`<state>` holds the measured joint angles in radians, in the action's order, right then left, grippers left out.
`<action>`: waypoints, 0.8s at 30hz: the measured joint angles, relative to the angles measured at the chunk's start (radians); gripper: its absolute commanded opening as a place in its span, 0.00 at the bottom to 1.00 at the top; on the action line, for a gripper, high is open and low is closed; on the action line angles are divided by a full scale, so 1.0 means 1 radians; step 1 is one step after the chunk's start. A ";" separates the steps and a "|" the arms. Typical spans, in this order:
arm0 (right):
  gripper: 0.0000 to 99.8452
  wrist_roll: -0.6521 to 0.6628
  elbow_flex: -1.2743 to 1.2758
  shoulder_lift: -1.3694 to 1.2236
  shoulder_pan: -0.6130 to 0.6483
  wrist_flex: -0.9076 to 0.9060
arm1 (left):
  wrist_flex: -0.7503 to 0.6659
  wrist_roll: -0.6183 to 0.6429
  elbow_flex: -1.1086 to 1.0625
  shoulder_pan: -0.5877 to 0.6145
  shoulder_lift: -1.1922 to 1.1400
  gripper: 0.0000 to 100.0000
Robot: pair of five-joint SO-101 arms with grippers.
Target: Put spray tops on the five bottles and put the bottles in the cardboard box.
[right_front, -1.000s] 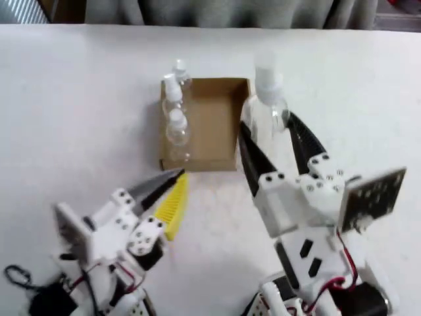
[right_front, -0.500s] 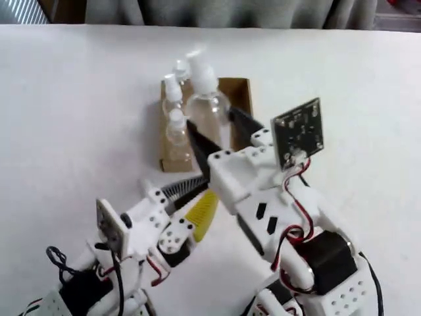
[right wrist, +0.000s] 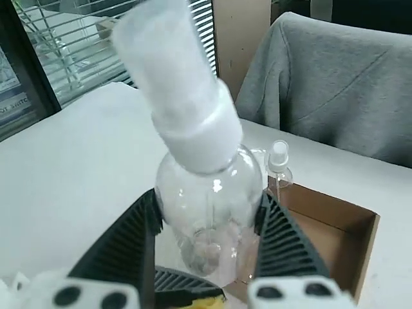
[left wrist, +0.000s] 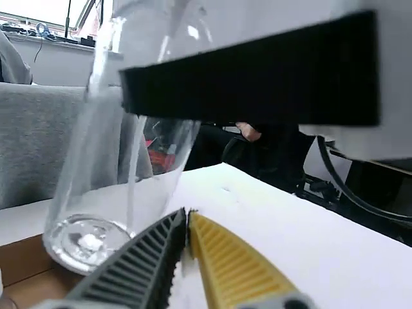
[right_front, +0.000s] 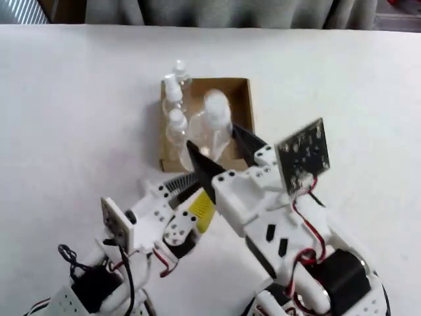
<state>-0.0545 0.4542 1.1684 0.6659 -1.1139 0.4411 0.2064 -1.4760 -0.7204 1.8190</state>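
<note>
Clamping the bottle (right_front: 212, 128) by its body, the right gripper (right_front: 214, 137) is holding it near upright above the box (right_front: 241, 89), base pointing down into it; the left gripper (left wrist: 187, 219) is sitting closed and empty near that base.

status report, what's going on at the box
Right gripper shut on capped bottle, above cardboard box. Left gripper shut, empty, at box's near edge, close under the bottle. Along its left side, three bottles.

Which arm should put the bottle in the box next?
Probably the right arm: its jaws hold the capped bottle over the cardboard box. The left arm has shut, empty jaws.
</note>
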 measured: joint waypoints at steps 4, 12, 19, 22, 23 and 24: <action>0.01 0.020 0.000 0.009 0.000 -0.012 | -0.003 0.006 0.000 0.003 -0.003 0.02; 0.01 0.029 0.000 0.012 -0.048 0.031 | 0.044 0.003 0.000 0.014 -0.003 0.02; 0.01 0.098 0.020 0.018 -0.230 0.117 | 0.224 -0.003 0.000 0.018 -0.003 0.02; 0.01 0.127 0.069 -0.032 -0.292 0.163 | 0.330 -0.058 0.000 0.051 -0.003 0.02; 0.01 0.129 0.089 -0.058 -0.316 0.184 | 0.365 -0.068 0.000 0.072 -0.003 0.02; 0.01 0.129 0.109 -0.091 -0.345 0.210 | 0.397 -0.071 0.000 0.098 -0.003 0.02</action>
<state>0.0744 0.5631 1.0779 0.3207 -0.9037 0.8385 0.1358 -1.4760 -0.6222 1.8159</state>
